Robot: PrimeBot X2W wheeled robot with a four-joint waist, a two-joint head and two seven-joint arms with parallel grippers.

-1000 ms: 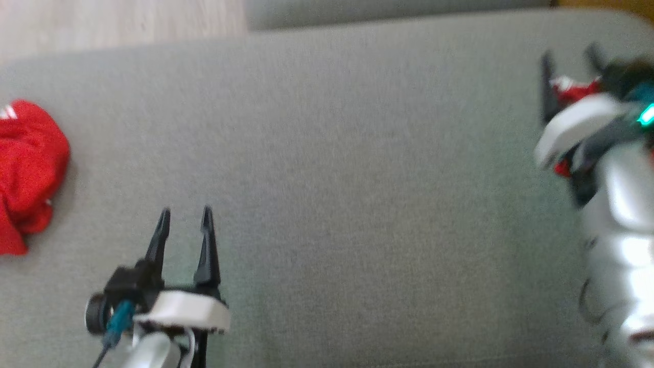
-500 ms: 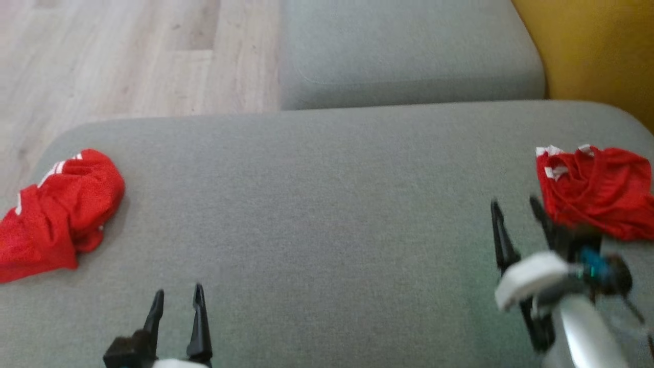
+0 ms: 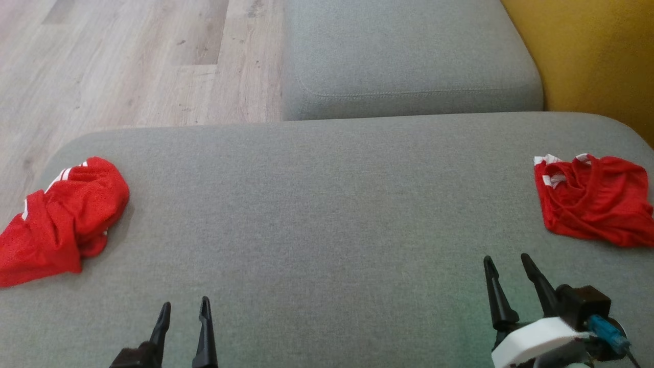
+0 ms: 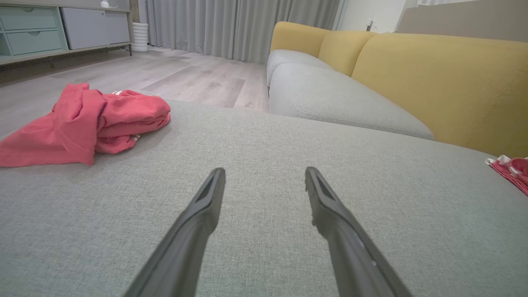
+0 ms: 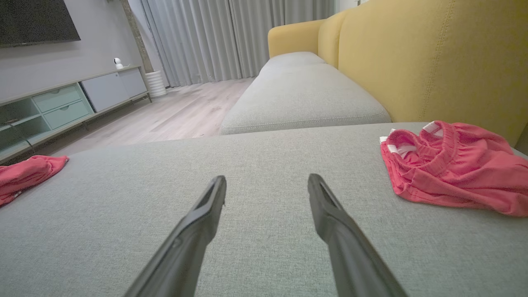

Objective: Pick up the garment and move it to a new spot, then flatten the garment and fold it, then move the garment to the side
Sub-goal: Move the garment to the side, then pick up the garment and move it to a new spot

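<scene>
- The right wrist view takes in a pale low cabinet (image 5: 62, 103) and grey curtains (image 5: 231, 37) across the room.
- The crumpled red mesh jersey (image 3: 61, 214) lies at the left edge of the grey sofa cushion (image 3: 327, 230); smaller red shorts (image 3: 592, 202) lie at the right.
- The left gripper (image 3: 185, 302) and right gripper (image 3: 506, 257) are spread and empty; the right has drawn back from the shorts.

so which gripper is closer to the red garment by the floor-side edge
Left. The left gripper sits just right of the red garment, nearer the robot; the right gripper is far across the cushion.

The garment (image 3: 61, 214) and left pincer (image 3: 185, 303) are cut off at the edges.
</scene>
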